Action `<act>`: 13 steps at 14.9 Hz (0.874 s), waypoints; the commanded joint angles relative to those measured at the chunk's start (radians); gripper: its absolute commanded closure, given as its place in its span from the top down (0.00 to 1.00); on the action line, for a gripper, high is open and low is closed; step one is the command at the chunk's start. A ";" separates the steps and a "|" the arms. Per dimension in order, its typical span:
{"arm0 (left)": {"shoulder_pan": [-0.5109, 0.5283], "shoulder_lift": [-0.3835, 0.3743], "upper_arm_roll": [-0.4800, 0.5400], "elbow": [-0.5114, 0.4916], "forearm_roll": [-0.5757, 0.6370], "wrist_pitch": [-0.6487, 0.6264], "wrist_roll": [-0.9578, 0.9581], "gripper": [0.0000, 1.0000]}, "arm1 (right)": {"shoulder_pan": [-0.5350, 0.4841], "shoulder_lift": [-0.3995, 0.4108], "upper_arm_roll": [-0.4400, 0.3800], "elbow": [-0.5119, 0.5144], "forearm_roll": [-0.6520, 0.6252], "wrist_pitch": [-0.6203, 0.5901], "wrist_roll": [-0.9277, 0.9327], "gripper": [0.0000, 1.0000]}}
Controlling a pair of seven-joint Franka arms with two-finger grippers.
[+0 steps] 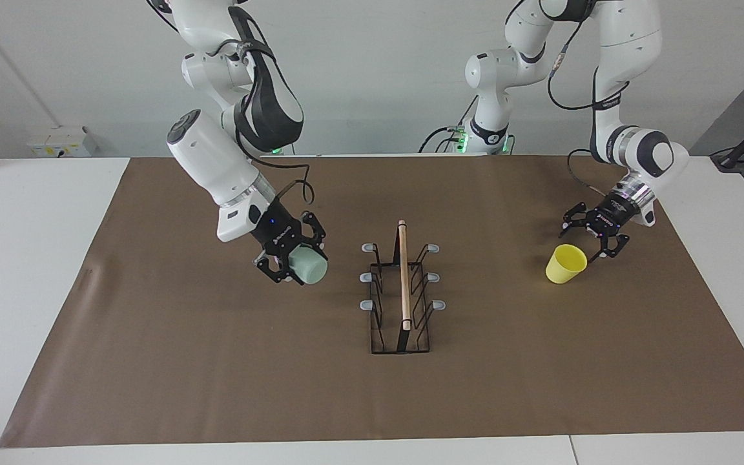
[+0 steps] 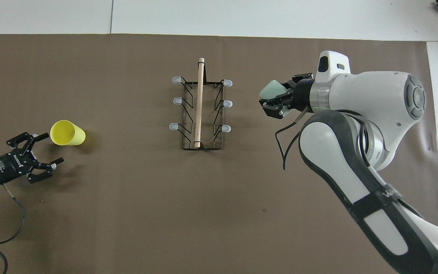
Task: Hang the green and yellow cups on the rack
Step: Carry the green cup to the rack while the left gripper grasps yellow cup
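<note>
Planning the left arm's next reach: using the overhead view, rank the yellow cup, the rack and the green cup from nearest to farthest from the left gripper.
From the open left gripper:
1. Yellow cup, on the mat just beside it.
2. Rack, mid-table.
3. Green cup, held in the right gripper, toward the right arm's end.

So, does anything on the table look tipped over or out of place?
The bright yellow plastic cup stands upright near the open left gripper. The black wire rack stands upright; the right gripper holds the mint green cup.
</note>
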 commanded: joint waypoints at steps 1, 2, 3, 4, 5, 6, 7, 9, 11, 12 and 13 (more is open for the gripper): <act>-0.039 -0.007 0.007 -0.031 -0.061 0.040 0.048 1.00 | 0.001 -0.057 0.006 -0.096 0.275 0.047 -0.171 0.00; -0.039 -0.003 0.007 -0.029 -0.063 0.044 0.051 1.00 | -0.004 -0.072 0.006 -0.125 0.341 0.047 -0.239 0.00; -0.040 0.000 0.007 -0.029 -0.067 0.045 0.060 1.00 | -0.014 -0.084 0.006 -0.148 0.378 0.047 -0.311 0.00; -0.040 0.012 0.005 -0.028 -0.089 0.045 0.074 1.00 | -0.030 -0.090 0.006 -0.163 0.416 0.046 -0.372 0.00; -0.048 0.026 0.007 -0.020 -0.104 0.042 0.078 1.00 | -0.034 -0.095 0.006 -0.172 0.468 0.047 -0.411 0.00; -0.040 0.057 0.005 -0.016 -0.116 0.036 0.104 1.00 | -0.027 -0.100 0.006 -0.179 0.543 0.059 -0.437 0.00; -0.034 0.090 0.005 -0.002 -0.145 0.018 0.141 1.00 | -0.013 -0.104 0.008 -0.191 0.628 0.109 -0.466 0.00; -0.033 0.106 0.008 0.023 -0.168 -0.027 0.144 1.00 | 0.074 -0.104 0.006 -0.191 0.862 0.215 -0.546 0.00; -0.025 0.103 0.008 0.026 -0.170 -0.039 0.141 1.00 | 0.135 -0.095 0.008 -0.174 1.019 0.300 -0.584 0.00; -0.023 0.103 0.005 0.026 -0.172 -0.039 0.143 1.00 | 0.154 -0.086 0.008 -0.156 1.073 0.318 -0.601 0.00; -0.031 0.105 0.005 0.024 -0.181 -0.035 0.146 1.00 | 0.162 -0.072 0.008 -0.139 1.114 0.331 -0.624 0.00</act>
